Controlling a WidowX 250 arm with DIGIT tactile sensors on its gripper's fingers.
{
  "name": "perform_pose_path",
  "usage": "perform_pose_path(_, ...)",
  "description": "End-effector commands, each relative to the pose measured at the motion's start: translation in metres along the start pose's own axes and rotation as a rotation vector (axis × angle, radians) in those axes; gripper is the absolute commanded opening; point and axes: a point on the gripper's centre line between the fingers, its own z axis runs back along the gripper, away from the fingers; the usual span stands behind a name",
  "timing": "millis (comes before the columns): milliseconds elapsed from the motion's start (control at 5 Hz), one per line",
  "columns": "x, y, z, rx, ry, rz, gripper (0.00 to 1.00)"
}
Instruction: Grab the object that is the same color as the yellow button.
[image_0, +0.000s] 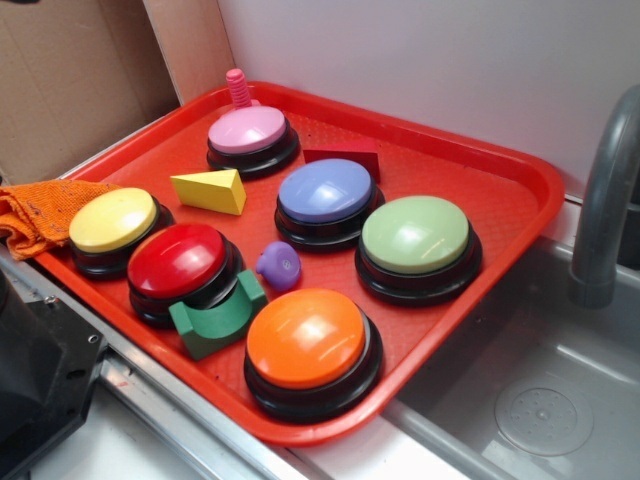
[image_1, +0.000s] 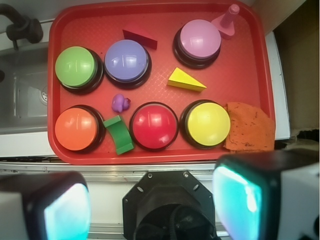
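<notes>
While the gripper (image_1: 150, 210) hangs spread above the tray's (image_1: 250, 70) near edge, yellow wedge (image_1: 185, 80) well beyond, untouched.

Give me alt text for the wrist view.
A yellow wedge lies on a red tray between the pink button and the yellow button, among four more buttons. The open gripper is off the tray's near edge, holding nothing.
</notes>
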Motion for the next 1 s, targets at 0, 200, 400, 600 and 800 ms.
perform_pose_path(0, 0.000, 0.000, 0.000, 0.000, 0.000, 0.000, 1.00)
perform_pose_path(200, 0.013, 0.014, -0.023, 0.020, 0.008, -0.054, 1.00)
perform_pose_path(400, 0.028, 0.033, -0.052, 0.008, -0.003, -0.112, 1.00)
perform_pose_path(600, 0.044, 0.053, -0.086, -0.017, -0.024, -0.153, 1.00)
perform_pose_path(800, 0.063, 0.067, -0.120, 0.021, -0.023, -0.203, 1.00)
